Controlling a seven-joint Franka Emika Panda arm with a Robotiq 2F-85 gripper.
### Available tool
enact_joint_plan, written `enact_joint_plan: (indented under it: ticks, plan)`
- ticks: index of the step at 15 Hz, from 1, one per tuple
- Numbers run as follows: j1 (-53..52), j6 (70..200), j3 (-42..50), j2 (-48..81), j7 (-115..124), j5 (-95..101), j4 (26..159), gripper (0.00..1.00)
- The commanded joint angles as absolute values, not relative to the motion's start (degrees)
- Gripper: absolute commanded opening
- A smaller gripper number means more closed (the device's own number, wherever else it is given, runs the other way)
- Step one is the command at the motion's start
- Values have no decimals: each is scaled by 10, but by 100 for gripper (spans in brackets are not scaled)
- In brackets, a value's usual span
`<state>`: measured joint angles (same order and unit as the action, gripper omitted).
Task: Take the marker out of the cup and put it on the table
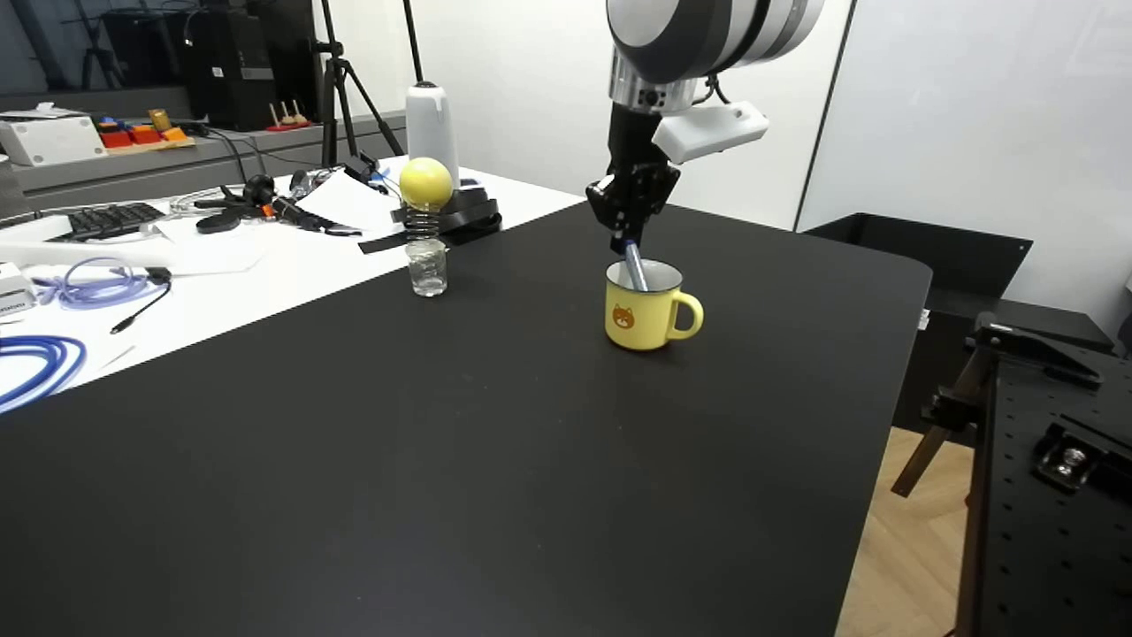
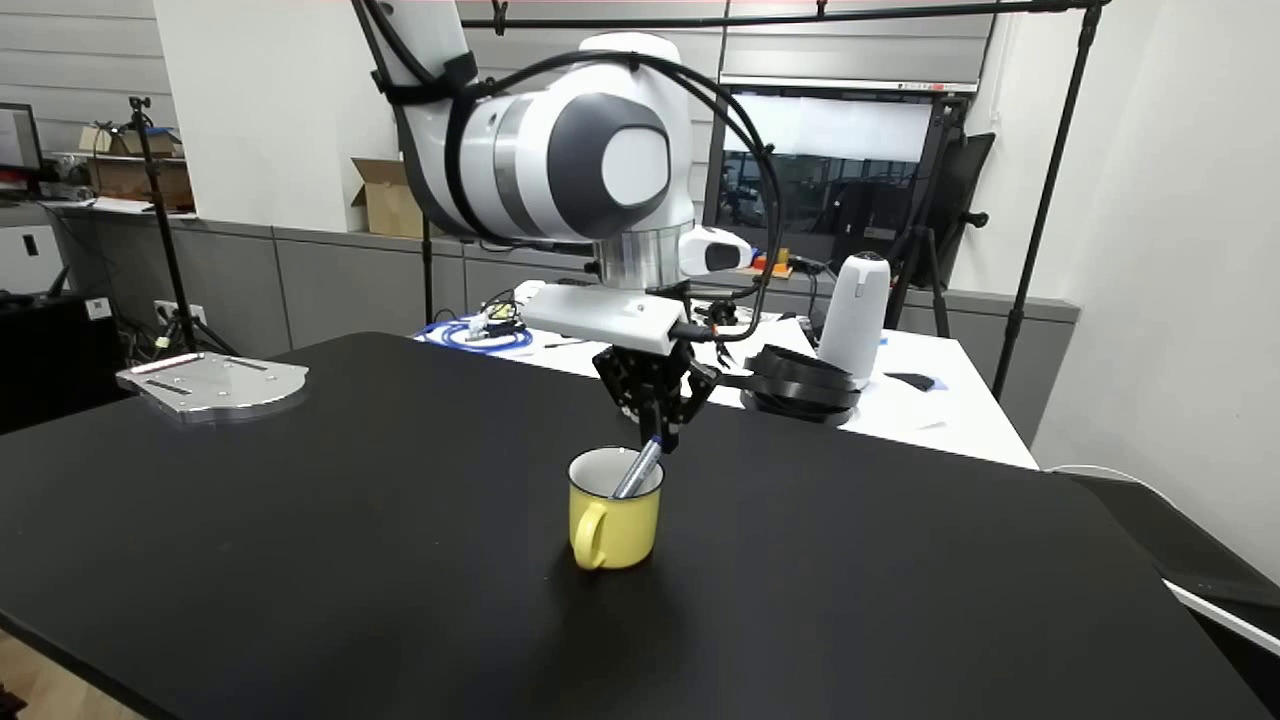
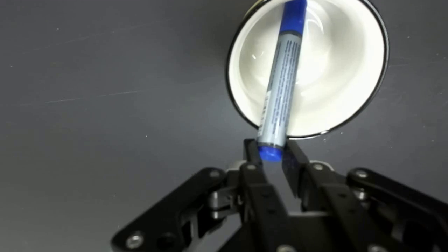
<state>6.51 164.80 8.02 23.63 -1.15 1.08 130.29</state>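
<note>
The yellow cup [image 1: 630,326] stands upright on the black table [image 1: 424,460], with its pale inside open upward. It also shows in an exterior view [image 2: 620,530] and from above in the wrist view [image 3: 336,94]. The grey-blue marker [image 3: 281,84] leans inside the cup, its blue cap end low in the cup and its blue-tipped end out past the rim. It shows in both exterior views [image 1: 636,268] [image 2: 638,470]. My gripper [image 3: 271,150] is just beyond the rim, its fingertips closed on both sides of the marker's upper end. The gripper also shows in an exterior view [image 2: 658,438].
A small glass jar [image 1: 428,270] with a spring and yellow ball [image 1: 425,184] stands near the table's edge. A cluttered white table [image 1: 212,265] adjoins it. A clear plate [image 2: 215,385] lies on the black table's far corner. A dark bin [image 1: 937,257] stands beyond the table.
</note>
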Motion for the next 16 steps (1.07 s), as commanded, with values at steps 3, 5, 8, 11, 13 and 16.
enact_joint_plan:
  ticks: [3, 5, 8, 11, 13, 16]
  plan:
    - [65, 1638, 79, 224, 2, 5, 1298, 6]
    - [58, 1635, 87, 205, 5, 14, 1303, 6]
    - [50, 1627, 95, 169, 7, 26, 1307, 6]
    - [42, 1601, 98, 126, 5, 45, 1308, 6]
    - [40, 1579, 97, 98, 8, 61, 1307, 6]
    - [48, 1551, 81, 74, -7, 49, 1305, 6]
